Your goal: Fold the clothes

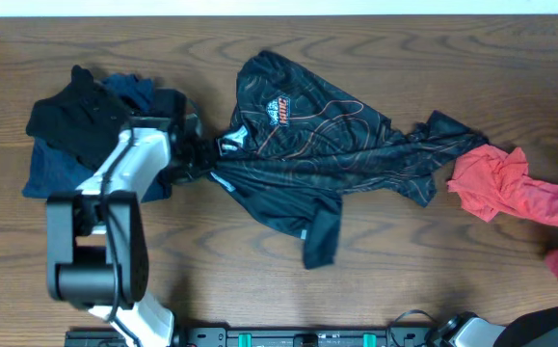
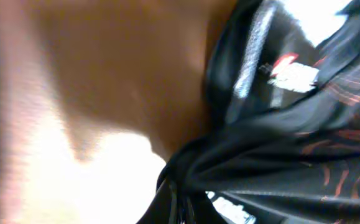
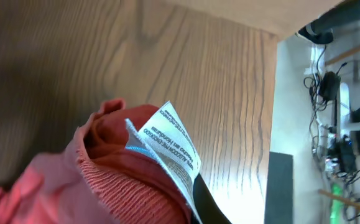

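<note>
The wooden worktop (image 1: 404,280) shows bare wood along its near side, in front of the clothes. The black jersey (image 1: 327,154) lies spread and rumpled across the middle. Its upper part comes near the far edge and one flap (image 1: 322,236) hangs toward the near side.

At the left sits a pile of dark clothes (image 1: 66,135), black over navy. At the right is a coral garment (image 1: 500,183), just beside the jersey's right tip, and it runs off the picture's right side.

The left arm (image 1: 115,222) reaches between the pile and the jersey. The left pincer (image 1: 198,151) is pinching the jersey's bunched left edge, where the folds gather to a point.

From overhead the jersey carries an orange-and-white crest (image 1: 280,111), too small to read. The left wrist view adds a red-and-white tag (image 2: 291,71) and white lettering (image 2: 229,208), both blurred.

Only the right wrist view shows the coral garment's ribbed hem (image 3: 130,186) and its white care label (image 3: 170,146). The small blue print appears to include "ALGODON". That view also shows the worktop's side edge, with cables (image 3: 329,93) beyond it.

The right pincer (image 3: 192,208) shows only as one dark finger (image 3: 207,202) beside the label. It is closed.
</note>
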Controlling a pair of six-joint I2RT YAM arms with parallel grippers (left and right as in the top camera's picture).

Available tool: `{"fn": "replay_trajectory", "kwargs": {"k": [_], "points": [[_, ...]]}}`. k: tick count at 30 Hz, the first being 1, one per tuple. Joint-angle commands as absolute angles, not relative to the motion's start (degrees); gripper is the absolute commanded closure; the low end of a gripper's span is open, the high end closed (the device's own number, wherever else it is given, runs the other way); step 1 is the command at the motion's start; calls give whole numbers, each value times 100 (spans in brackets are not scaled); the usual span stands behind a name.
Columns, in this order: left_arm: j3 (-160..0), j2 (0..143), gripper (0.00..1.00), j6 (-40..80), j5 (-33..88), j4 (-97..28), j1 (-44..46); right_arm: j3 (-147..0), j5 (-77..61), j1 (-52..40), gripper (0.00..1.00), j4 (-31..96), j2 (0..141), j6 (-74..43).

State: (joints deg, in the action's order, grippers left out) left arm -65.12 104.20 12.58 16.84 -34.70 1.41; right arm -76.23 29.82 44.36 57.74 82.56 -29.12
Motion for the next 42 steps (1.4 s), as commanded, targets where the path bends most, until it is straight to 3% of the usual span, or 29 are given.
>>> {"fn": "replay_trajectory", "kwargs": {"k": [1, 9, 10, 12, 14, 15, 22, 29, 35, 39, 42], "points": [[-6667, 9955, 94, 1337, 1431, -3114, -45, -7865, 3319, 4670, 98, 5544, 8204, -3365], [-6667, 9397, 94, 1271, 1428, -3361, -47, -7968, 3245, 5017, 91, 5435, 8265, -3468], [-6667, 9380, 84, 1271, 1431, -3557, -47, -7968, 3135, 5052, 79, 5522, 8300, -3468], [-6667, 9362, 45, 1273, 1435, -3942, -45, -7968, 2696, 5074, 46, 5741, 8359, -3465], [-6667, 9360, 41, 1273, 1463, -4298, -40, -7966, 2132, 5057, 27, 5966, 8361, -3461], [-6667, 9354, 41, 1271, 1529, -4491, -40, -7966, 1684, 5039, 22, 5970, 8357, -3293], [-6654, 9354, 41, 1271, 2753, -5009, 178, -7966, -952, 4622, 23, 6053, 8355, -1402], [-6322, 9367, 40, 1538, 2786, -4685, 1221, -7741, -471, 3642, 13, 6233, 8477, -882], [-5931, 9470, 39, 2038, 2781, -3907, 2176, -7338, -329, 3107, 11, 6235, 8945, -585], [-5865, 9660, 39, 2263, 2755, -3518, 2650, -7067, -364, 2851, 18, 6274, 9373, -392], [-5865, 9946, 39, 2410, 2707, -3258, 2884, -6862, -392, 2674, 37, 6259, 9636, -397]]}}
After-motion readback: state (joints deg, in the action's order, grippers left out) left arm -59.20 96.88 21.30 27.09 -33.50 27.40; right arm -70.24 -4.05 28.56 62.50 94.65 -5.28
